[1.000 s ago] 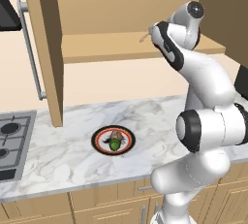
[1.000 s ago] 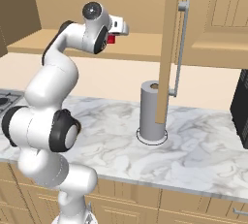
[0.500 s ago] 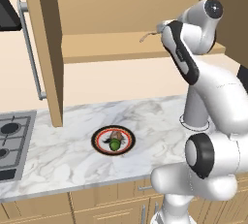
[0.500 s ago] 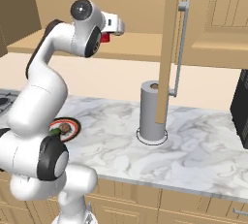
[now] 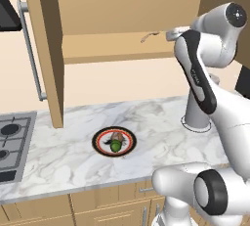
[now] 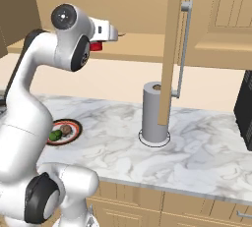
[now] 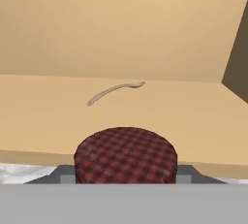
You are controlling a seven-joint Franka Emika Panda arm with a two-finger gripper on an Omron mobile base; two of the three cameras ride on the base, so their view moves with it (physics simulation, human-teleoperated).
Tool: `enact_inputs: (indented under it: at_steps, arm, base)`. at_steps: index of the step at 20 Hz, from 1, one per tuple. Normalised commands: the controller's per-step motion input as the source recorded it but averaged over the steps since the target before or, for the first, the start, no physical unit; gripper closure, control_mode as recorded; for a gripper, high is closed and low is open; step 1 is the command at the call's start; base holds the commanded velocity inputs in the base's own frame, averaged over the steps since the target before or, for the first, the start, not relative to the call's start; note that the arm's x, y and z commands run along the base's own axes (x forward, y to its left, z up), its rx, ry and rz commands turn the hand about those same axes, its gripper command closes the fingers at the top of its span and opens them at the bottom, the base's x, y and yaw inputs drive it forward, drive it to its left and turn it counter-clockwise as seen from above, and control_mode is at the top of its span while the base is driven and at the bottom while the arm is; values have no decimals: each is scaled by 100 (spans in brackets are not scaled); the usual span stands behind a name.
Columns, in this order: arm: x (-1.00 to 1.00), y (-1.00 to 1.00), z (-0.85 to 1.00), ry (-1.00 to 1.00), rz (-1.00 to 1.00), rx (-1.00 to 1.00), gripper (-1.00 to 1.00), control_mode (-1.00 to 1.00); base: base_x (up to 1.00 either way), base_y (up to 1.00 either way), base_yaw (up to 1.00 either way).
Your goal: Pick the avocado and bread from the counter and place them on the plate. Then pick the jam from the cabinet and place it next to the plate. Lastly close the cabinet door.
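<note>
The jam (image 7: 126,154) is held in the gripper (image 6: 114,33), its checked red lid low and central in the hand view at the front edge of the cabinet (image 5: 122,19) shelf. A pale spoon (image 7: 115,91) lies on the shelf behind the jar. The right base view shows red just beside the hand, while the left base view shows the avocado (image 5: 115,146) and bread (image 5: 117,137) together on the plate (image 5: 101,144) on the counter (image 5: 73,156)
</note>
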Motion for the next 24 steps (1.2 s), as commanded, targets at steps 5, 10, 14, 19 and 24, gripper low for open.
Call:
enact_inputs:
  at_steps: [5, 10, 14, 19, 24]
  arm:
    - [-83, 5, 8, 0, 0, 2, 100, -100]
    - [-75, 5, 3, 0, 0, 3, 100, -100]
    - [-62, 8, 0, 0, 0, 1, 100, -100]
    - [-45, 15, -7, 3, 0, 0, 100, -100]
    - [-32, 10, -20, 5, 0, 0, 100, -100]
  base:
    - [0, 0, 0]
    - [0, 0, 0]
    - [0, 0, 0]
    - [0, 0, 0]
    - [0, 0, 0]
